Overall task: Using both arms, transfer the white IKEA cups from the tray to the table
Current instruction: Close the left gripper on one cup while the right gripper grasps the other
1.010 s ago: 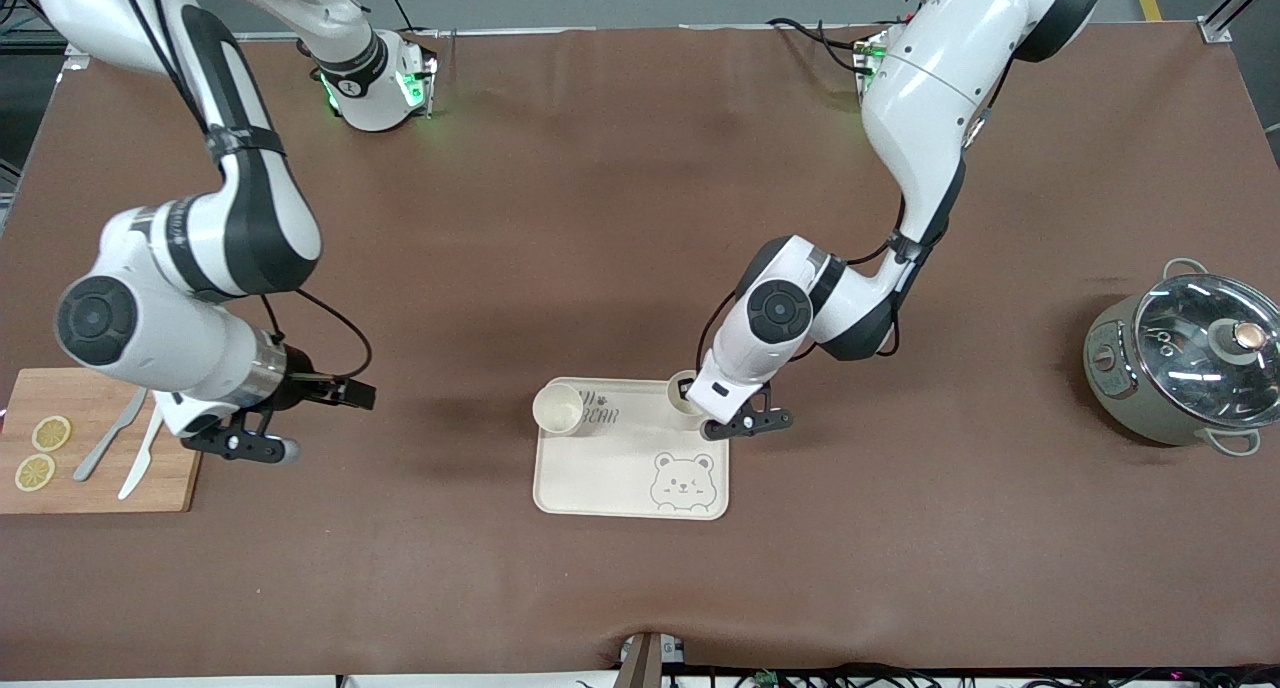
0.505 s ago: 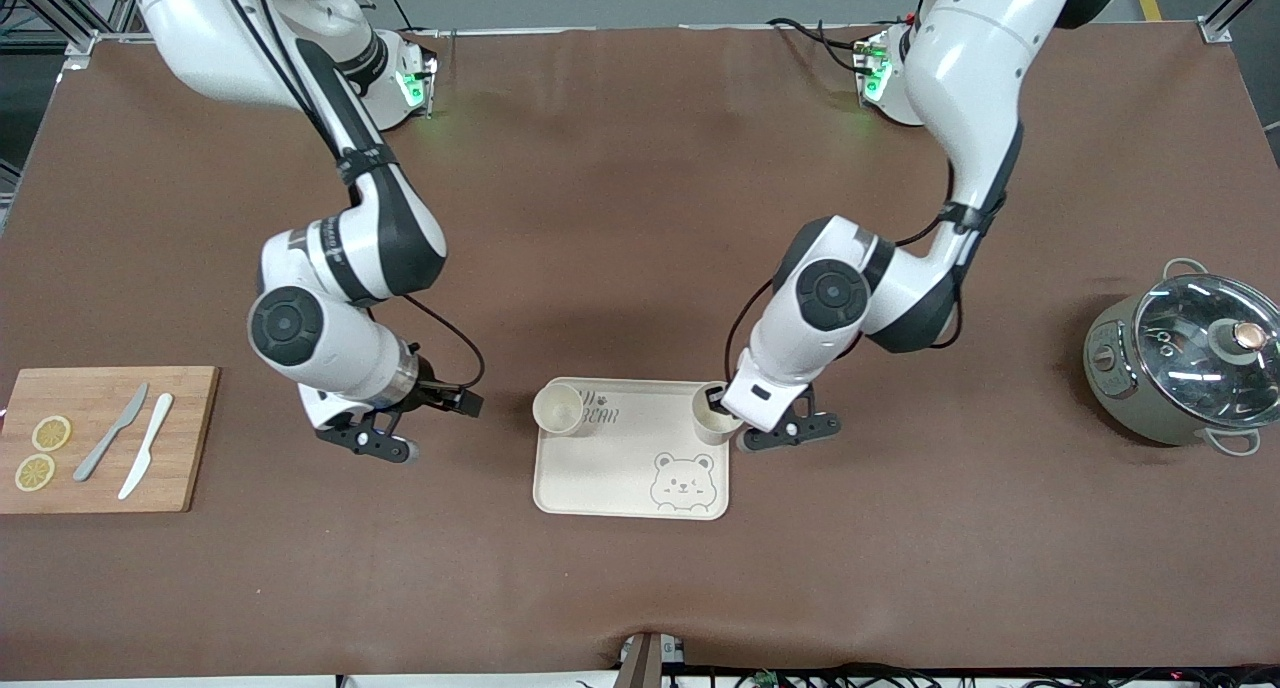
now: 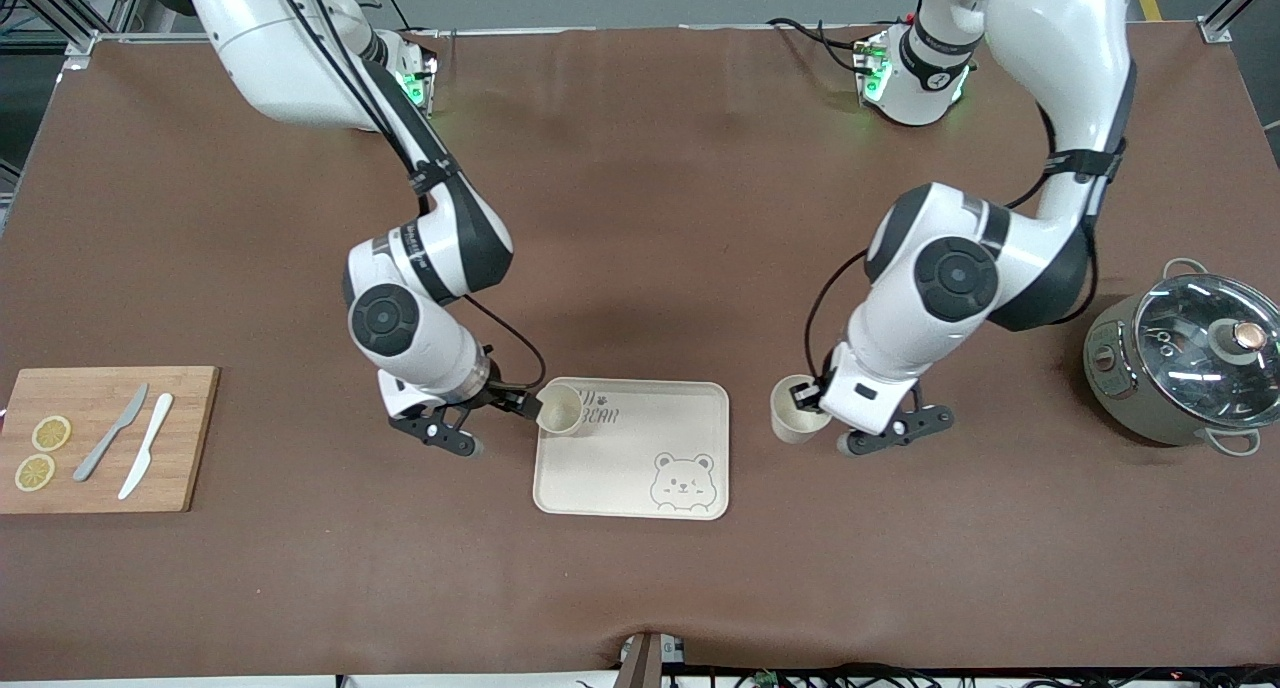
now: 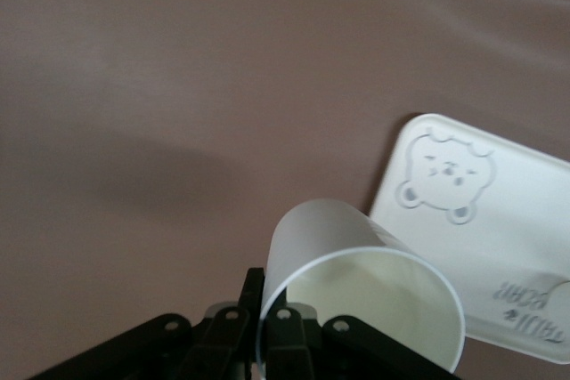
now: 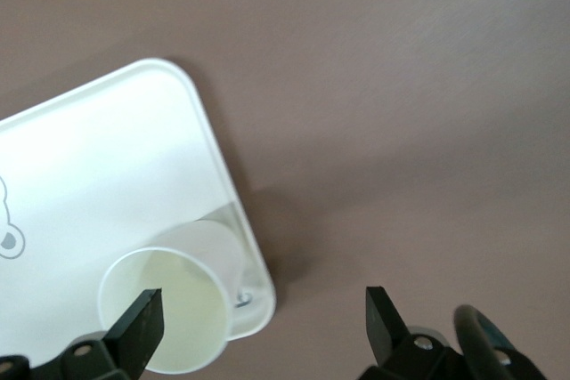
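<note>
left claw (image 3: 812, 405) grips cup (image 3: 795, 423) aloft

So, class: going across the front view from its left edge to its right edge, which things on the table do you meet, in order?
Cutting board → cup on the tray → bear drawing → cup held by the left gripper → pot.

cups (image 3: 797, 420): matt, probably plastic | tray (image 3: 630, 473): matt | table (image 3: 640, 218): matt brown | board (image 3: 190, 438): wood
</note>
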